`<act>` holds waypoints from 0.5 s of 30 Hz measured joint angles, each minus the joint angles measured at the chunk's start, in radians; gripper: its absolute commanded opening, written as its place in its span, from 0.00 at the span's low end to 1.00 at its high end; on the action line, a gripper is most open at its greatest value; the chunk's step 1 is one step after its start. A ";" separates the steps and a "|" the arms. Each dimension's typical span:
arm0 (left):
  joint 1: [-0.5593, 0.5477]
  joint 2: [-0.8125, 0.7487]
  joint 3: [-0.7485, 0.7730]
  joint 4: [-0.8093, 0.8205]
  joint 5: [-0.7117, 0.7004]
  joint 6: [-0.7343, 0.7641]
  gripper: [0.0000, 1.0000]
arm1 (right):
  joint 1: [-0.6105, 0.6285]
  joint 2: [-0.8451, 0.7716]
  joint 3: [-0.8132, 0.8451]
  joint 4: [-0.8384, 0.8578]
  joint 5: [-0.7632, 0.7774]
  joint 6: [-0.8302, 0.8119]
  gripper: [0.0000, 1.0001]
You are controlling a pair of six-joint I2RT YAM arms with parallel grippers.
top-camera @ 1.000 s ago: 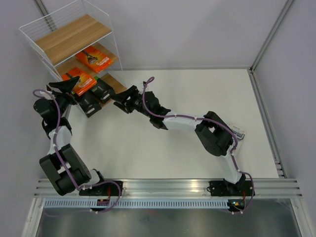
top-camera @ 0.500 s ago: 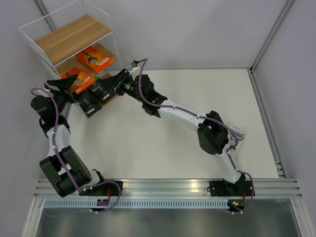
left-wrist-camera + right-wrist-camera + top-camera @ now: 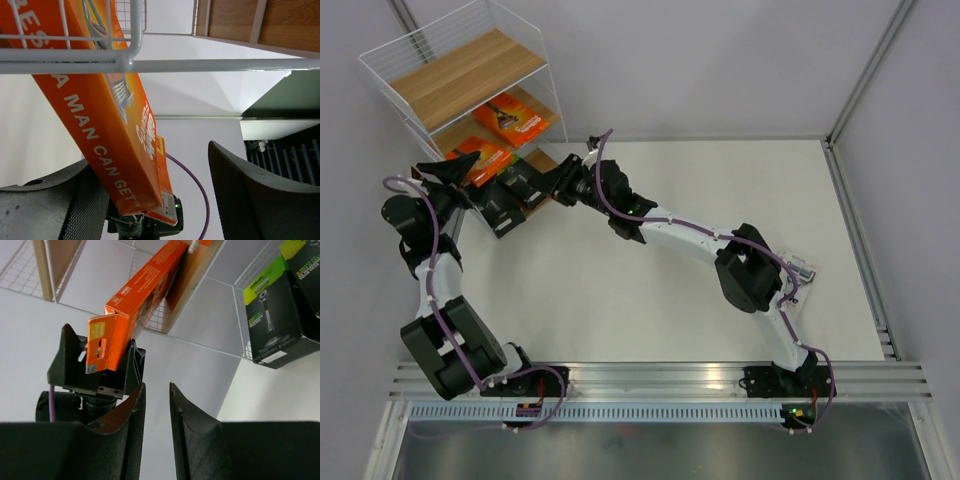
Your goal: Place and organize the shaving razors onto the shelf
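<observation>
Left arm's fingers (image 3: 55, 205) are spread wide, with a flat orange rectangular razor pack (image 3: 117, 135) between them. It lies against one finger with a clear gap to the other, so it is let go, not clamped. The pack is tilted. Its long axis runs from the roots of those fingers up into the three-tier white-wire shelf with light-brown wooden boards (image 3: 465, 75), its far end past a wire rail and against a board edge, probably the middle tier. Right arm's fingers (image 3: 200, 440) are nearly together, leaving a thin slit with nothing in it, and they touch nothing. Reaching across the white counter (image 3: 740, 190), they face the pack's near end, close but apart. Judgement: the next move turns on that end-on line-up, since a push along the long axis would seat the pack. A second orange razor pack (image 3: 515, 118) lies flat on the middle board. Two black razor packs with lime-green ends (image 3: 277, 315) sit on the lowest tier, beside the right fingers.
</observation>
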 measured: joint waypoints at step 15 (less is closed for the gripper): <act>0.011 -0.076 0.090 -0.338 -0.017 0.270 0.80 | -0.001 -0.001 -0.054 0.003 0.000 -0.003 0.33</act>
